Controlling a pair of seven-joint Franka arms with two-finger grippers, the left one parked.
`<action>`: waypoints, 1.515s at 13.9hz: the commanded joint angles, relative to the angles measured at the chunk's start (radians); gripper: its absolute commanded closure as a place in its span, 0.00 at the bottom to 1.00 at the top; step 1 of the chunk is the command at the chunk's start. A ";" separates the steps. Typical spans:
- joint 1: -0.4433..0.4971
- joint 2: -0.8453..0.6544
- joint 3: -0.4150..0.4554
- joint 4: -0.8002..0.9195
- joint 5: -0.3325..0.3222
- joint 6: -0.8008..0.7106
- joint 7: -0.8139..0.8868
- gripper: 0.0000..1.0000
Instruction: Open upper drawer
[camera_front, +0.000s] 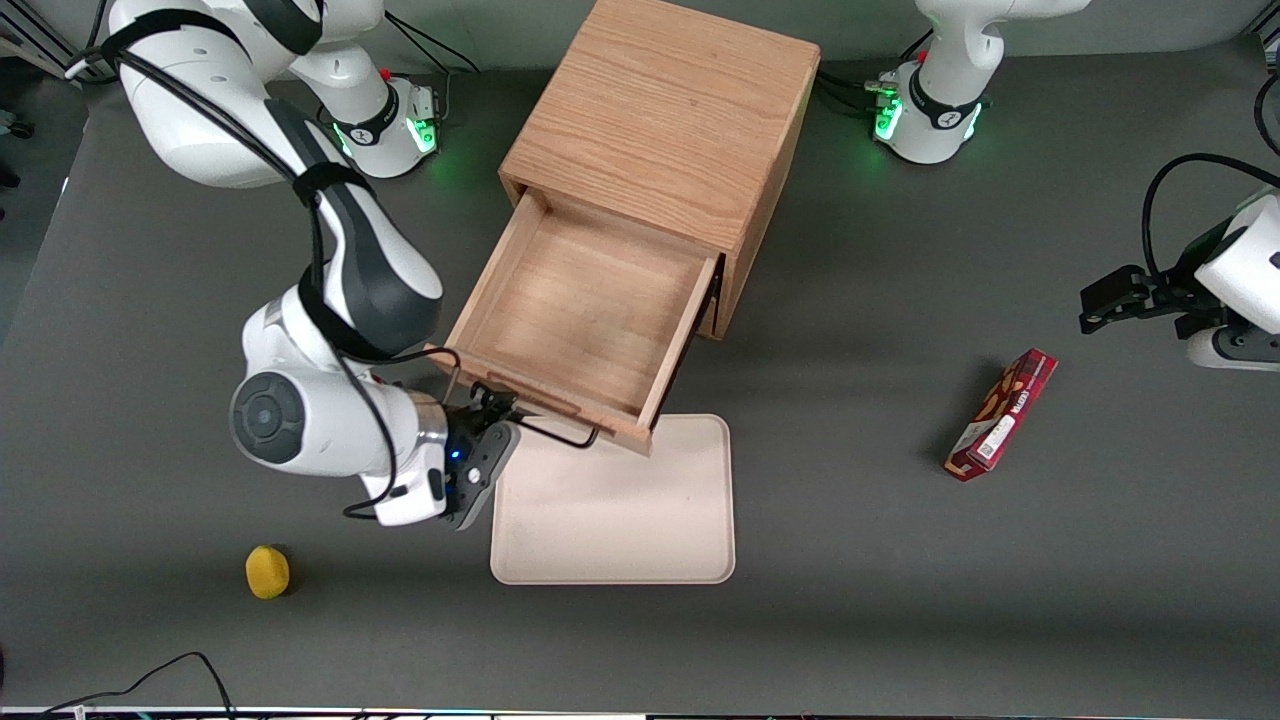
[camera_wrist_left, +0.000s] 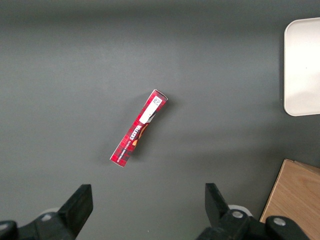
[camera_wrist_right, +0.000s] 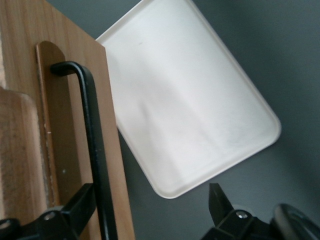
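The upper drawer (camera_front: 590, 310) of the light oak cabinet (camera_front: 665, 110) stands pulled far out, its inside bare. Its black bar handle (camera_front: 540, 428) runs along the drawer front, above the edge of the beige tray. My right gripper (camera_front: 490, 405) is at the handle's end toward the working arm. In the right wrist view the gripper (camera_wrist_right: 150, 200) is open, with the handle (camera_wrist_right: 95, 150) between the fingers, close against one finger (camera_wrist_right: 80, 205) and well apart from the other. The drawer front (camera_wrist_right: 65, 130) shows beside it. The lower drawer is hidden under the upper one.
A beige tray (camera_front: 615, 500) lies on the grey table in front of the drawer, partly under its front; it also shows in the right wrist view (camera_wrist_right: 185, 100). A yellow ball-like object (camera_front: 267, 571) lies nearer the front camera. A red box (camera_front: 1002, 413) lies toward the parked arm's end.
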 joint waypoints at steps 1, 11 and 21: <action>0.016 0.027 -0.008 0.103 -0.017 -0.074 -0.022 0.00; -0.015 -0.394 -0.018 0.094 -0.030 -0.424 0.592 0.00; -0.085 -1.029 -0.272 -0.846 -0.075 -0.104 0.710 0.00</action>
